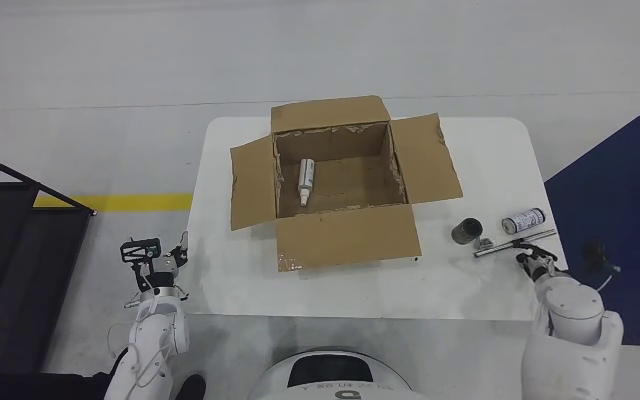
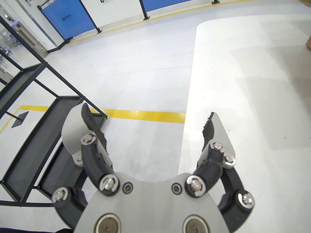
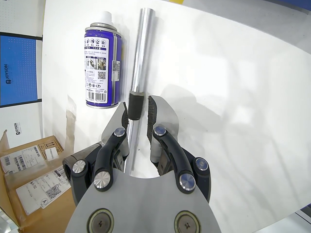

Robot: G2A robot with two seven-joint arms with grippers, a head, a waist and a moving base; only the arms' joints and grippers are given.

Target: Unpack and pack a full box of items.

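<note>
Rod (image 3: 142, 49) inside right gripper (image 3: 137, 105), jaws barely parted

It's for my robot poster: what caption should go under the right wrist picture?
Right gripper open around a shiny metal rod lying on the white table, beside a blue spray can.

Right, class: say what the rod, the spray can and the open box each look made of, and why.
Rod: likely polished metal, mirror-bright; its matte black collar may be rubber or plastic. Spray can: probably thin metal, with shiny rims and glossy printed sides; the white cap looks plastic. Box: brown cardboard, matte, with ragged flap edges.
</note>
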